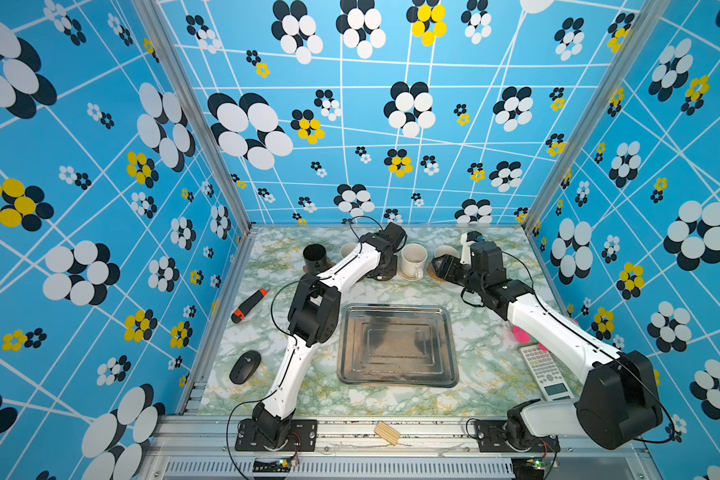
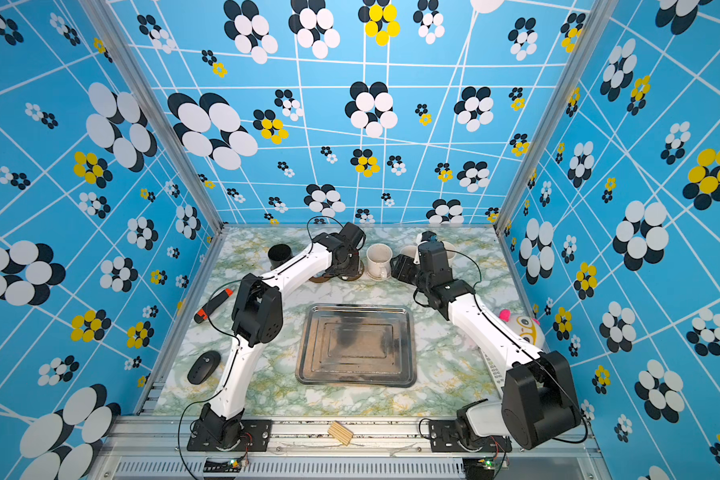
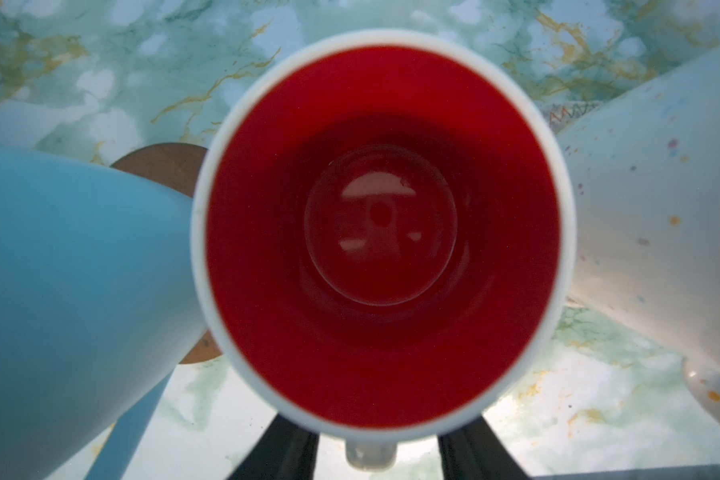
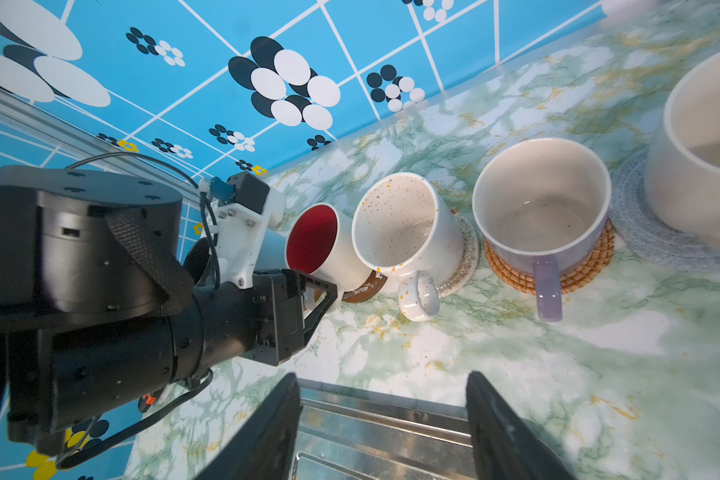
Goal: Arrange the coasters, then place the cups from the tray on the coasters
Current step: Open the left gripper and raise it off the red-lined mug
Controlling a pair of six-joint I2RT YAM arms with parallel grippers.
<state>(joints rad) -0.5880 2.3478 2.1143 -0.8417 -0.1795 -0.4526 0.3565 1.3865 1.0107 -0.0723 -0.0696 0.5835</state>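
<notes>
The steel tray lies empty at the table's middle. Cups stand in a row at the back: black, light blue on a brown coaster, white with red inside on a dark-brown disc, speckled white on the lacy coaster, lavender on rattan, cream on the grey spiral. My left gripper is open, a finger on either side of the red-inside cup's handle with gaps. My right gripper hangs open and empty over the tray's far edge.
A black-and-orange tool and a computer mouse lie left of the left arm. A calculator and a plush toy sit under the right arm. A small wooden piece rests on the front rail.
</notes>
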